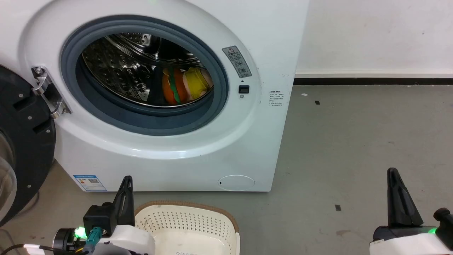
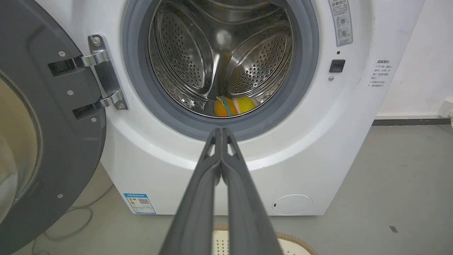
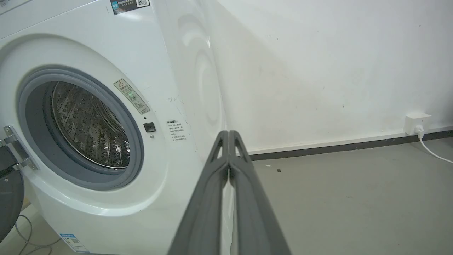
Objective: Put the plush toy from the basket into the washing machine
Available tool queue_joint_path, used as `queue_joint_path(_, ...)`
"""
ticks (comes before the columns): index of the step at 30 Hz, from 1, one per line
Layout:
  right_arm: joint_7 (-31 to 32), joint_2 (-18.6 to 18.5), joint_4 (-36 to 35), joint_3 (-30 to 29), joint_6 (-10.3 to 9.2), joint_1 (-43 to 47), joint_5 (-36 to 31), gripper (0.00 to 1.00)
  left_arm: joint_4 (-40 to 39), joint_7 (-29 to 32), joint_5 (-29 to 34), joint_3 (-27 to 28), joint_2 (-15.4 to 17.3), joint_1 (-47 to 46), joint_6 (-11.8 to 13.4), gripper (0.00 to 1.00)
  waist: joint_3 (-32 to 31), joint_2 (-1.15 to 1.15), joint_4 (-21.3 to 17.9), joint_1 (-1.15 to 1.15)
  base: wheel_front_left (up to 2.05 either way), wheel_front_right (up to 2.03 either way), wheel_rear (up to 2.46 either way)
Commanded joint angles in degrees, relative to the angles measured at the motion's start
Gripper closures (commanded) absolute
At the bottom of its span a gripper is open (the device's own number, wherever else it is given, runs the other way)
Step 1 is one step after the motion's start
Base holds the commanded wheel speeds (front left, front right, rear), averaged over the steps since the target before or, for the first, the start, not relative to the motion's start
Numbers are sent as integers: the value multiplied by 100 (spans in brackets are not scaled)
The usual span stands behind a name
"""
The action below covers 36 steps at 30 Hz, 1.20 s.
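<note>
Two containers: washer drum and basket. Far left, the black round door (image 1: 21, 141) hangs swung open on its steel hinge (image 1: 47, 90). Next, the washing machine (image 1: 170, 166), porthole open. The plush toy (image 1: 180, 86) lies inside the drum (image 1: 116, 71) at the bottom, toward the right of the opening, orange w/ green stripe, yellow part to its right.

Below, in front of the machine, sits the basket (image 1: 187, 219); inside it the head view shows perforated wall, white floor and the edge of a paper label (image 1: 187, 253). The left gripper (image 1: 126, 182) stands just beside the basket's left rim, fingers pressed together tip to tip, aimed at the machine's lower front.

Left wrist view looks straight into the drum: toy (image 2: 233, 106) low at centre, above the closed tips of the left gripper (image 2: 221, 131), w/ the basket rim (image 2: 297, 244) at the bottom edge.

Further right: grey floor (image 1: 354, 141), then the right gripper (image 1: 393, 173), well apart from machine and basket, fingers also pressed shut. Right wrist view takes the drum at an angle and adds a wall socket (image 3: 417, 122) w/ a white cable, far right.
</note>
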Motion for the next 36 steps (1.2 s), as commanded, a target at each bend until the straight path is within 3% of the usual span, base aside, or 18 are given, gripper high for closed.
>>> queue_joint_path(1,45,0,1,12,0,-12,-48,100,-46,25,10,4,-5,12,-1,100,0,0,-1,1,0,0,0)
queue_joint_path(36,457,-1,11,156,1,-101,-443,100,-432,434,85,-33,-45,101,-13,100,-20,0,-21,1,0,0,0)
